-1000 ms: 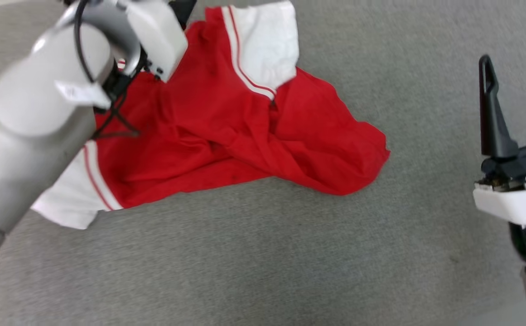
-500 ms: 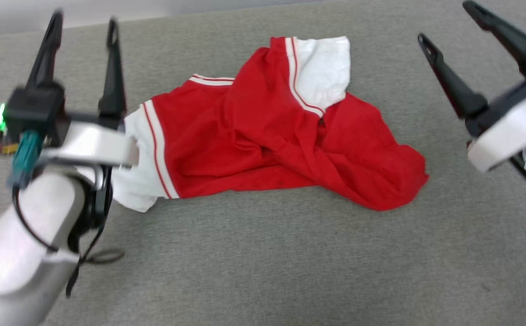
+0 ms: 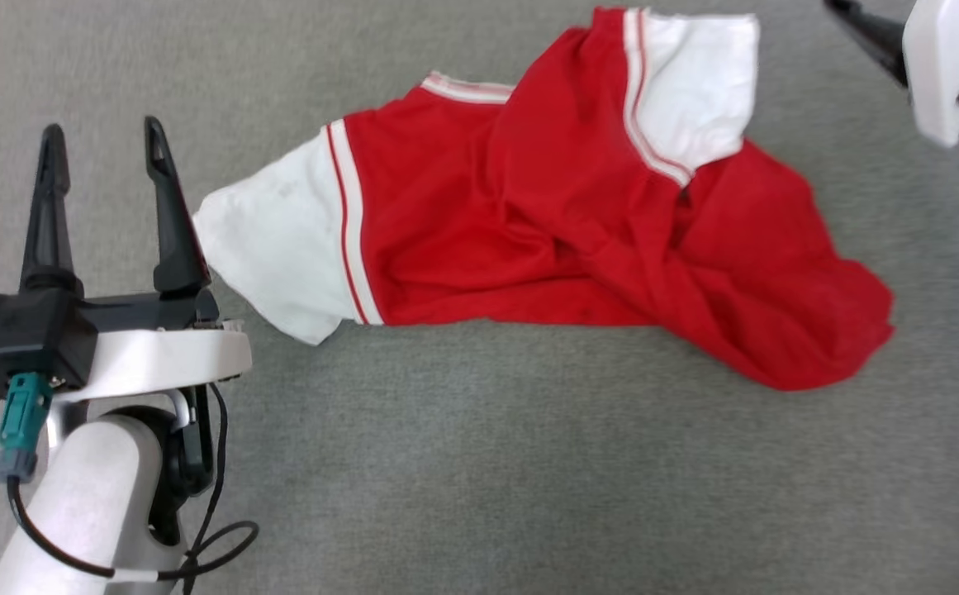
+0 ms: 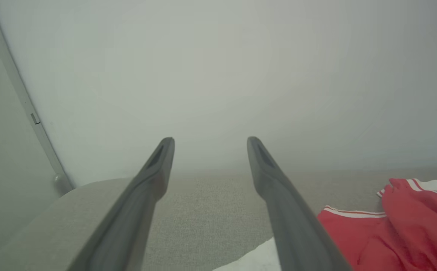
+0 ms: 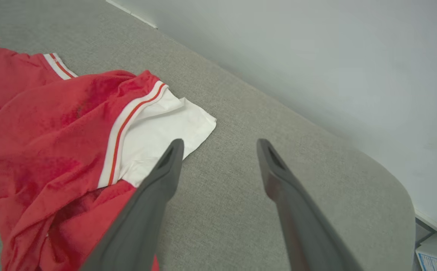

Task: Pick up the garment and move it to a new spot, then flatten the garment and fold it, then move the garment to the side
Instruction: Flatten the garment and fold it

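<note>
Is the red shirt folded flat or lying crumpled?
Crumpled, not folded. The shirt lies bunched on the grey surface, red cloth twisted in ridges, one white sleeve flopped over it.

Place: plain indoor test room, lab-like; the exact kind cannot be told.
Work surface: table (image 3: 479,479) covered in grey woven fabric, with a rounded corner (image 5: 384,195).
Backdrop: bare pale wall (image 4: 218,67) right behind the table, 1 thin strip (image 4: 30,101) running down it.
Clutter: 1 printed box (image 5: 436,256) beyond the table edge.
</note>
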Controlling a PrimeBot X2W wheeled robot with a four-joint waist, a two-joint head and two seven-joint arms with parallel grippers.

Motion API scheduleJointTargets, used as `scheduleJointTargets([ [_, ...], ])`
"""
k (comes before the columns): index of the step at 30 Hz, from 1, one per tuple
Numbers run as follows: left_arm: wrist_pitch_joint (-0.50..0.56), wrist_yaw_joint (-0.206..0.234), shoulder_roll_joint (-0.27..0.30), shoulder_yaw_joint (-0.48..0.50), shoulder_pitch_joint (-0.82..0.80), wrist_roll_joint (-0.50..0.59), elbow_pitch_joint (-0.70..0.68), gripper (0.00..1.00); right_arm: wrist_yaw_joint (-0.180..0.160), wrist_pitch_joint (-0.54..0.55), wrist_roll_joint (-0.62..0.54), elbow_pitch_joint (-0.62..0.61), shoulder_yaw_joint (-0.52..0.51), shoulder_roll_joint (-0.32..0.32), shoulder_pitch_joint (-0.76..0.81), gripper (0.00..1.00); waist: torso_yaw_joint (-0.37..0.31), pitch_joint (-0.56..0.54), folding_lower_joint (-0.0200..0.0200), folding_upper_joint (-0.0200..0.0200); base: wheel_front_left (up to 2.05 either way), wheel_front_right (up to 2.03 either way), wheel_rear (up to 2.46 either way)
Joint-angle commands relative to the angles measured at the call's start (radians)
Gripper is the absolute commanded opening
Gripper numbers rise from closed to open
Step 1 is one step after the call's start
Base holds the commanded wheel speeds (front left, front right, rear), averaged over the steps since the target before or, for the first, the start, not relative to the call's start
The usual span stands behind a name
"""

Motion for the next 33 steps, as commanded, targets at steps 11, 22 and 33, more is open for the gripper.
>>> scheduleJointTargets([
  [11,-0.004,-0.125,-0.166,0.137,-0.01,0.122,-0.079,1.0,-0.001,0.323,0.02,0.233,0.003,0.059,-0.217,1.0,0.128,0.217,0.0,0.0,0.0,0.0,0.0],
  [22,-0.004,-0.23,-0.274,0.234,-0.021,0.194,-0.071,1.0,0.001,0.382,-0.006,0.305,0.079,0.092,-0.116,1.0,0.154,0.276,0.0,0.0,0.0,0.0,0.0],
  [33,-0.004,-0.317,-0.277,0.32,0.008,0.242,0.001,1.0,-0.001,0.179,0.048,0.196,0.098,0.007,-0.143,0.0,0.098,0.152,0.0,0.0,0.0,0.0,0.0],
])
